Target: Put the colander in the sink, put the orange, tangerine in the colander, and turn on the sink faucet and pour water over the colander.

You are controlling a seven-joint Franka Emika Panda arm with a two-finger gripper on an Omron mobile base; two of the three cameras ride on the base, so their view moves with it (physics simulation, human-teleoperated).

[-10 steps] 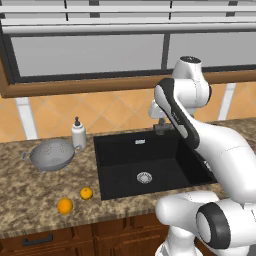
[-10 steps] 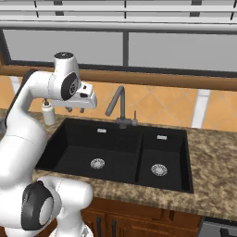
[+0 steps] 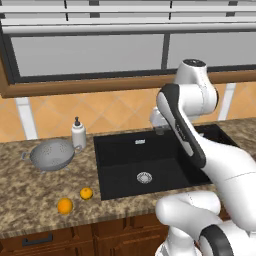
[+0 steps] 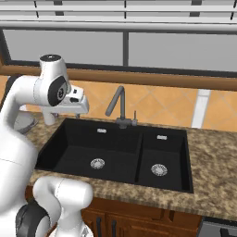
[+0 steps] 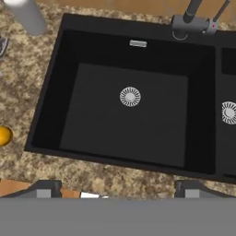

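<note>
Two finger tips of my gripper [image 5: 117,189] stand wide apart and hold nothing, high above the left basin of the sink [image 5: 69,83], looking down on its steel drain [image 5: 130,97]. The sink faucet [image 4: 119,107] rises behind the divider between the basins, and no water runs.

Nothing of the task looks done yet. The colander [image 3: 52,154] sits on the granite counter [image 3: 30,200] left of the sink, just beside the white soap bottle [image 3: 78,134]. Nearer the counter's front edge lie the two fruits, the larger [image 3: 65,205] and the smaller [image 3: 86,193]; I cannot tell which is the orange and which the tangerine.

I judge the colander comes first. I should swing left, come down over its rim away from the bottle, and pinch the thin wall rather than a loop handle, so it hangs level.
</note>
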